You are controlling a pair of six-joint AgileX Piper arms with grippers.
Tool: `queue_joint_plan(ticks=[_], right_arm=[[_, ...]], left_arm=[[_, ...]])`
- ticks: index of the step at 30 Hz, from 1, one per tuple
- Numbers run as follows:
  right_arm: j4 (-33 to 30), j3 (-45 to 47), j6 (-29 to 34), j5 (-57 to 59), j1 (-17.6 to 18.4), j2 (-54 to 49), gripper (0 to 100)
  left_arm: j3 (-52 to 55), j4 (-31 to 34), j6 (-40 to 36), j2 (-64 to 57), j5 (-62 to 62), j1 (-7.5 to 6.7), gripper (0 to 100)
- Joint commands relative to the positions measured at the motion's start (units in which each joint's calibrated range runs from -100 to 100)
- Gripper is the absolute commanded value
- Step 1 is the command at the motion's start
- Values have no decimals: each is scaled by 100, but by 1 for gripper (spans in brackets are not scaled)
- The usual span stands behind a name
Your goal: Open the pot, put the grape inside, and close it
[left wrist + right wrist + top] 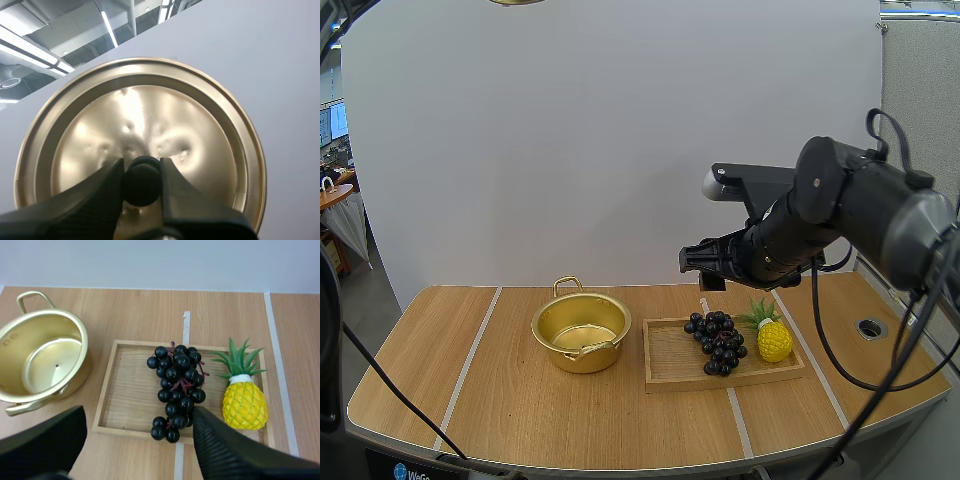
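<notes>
Grapes (716, 343), a dark bunch, lie on the wooden tray (670, 358) to the right of the pot (576, 361). The bunch's long axis runs near to far, with the broad end toward the far rail and the narrow tip toward the near one. Just right of it on the tray lies a toy pineapple (774, 341), leaves pointing far.

The pot stands open on the table (520, 420), one handle far and one near. From the right wrist its left rim is cut off.

The right gripper (139, 412) hangs above the tray with its fingers spread wide and nothing between them. One finger (225, 450) hides the tray's near right corner.

The left gripper (141, 172) is clamped on the lid's black knob (141, 184). The gold lid (200, 125) is tilted up toward its camera, its near rim hidden behind the fingers. I can't tell where over the table it hangs.
</notes>
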Motion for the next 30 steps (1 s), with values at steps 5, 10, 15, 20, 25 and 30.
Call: queue_joint_plan(ticks=[5,10,15,20,25,30], right_arm=[[-82,-45,-58,-1043,-20,1023,100],[-82,-45,-129,-1418,-20,1824,100],[-175,-45,-140,-1879,-20,2357,100],[-292,-45,-140,-2247,-20,2659,100],[-304,-45,-140,-2529,-20,2917,100],[-358,-45,-140,-2768,-20,3217,100]], left_arm=[[-48,23,-74,-26,-260,-17,0],[-48,23,-74,-26,-260,-17,0],[-48,23,-74,-26,-260,-17,0],[-48,23,-74,-26,-260,-17,0],[-48,23,-74,-26,-260,-17,0],[-48,23,-74,-26,-260,-17,0]])
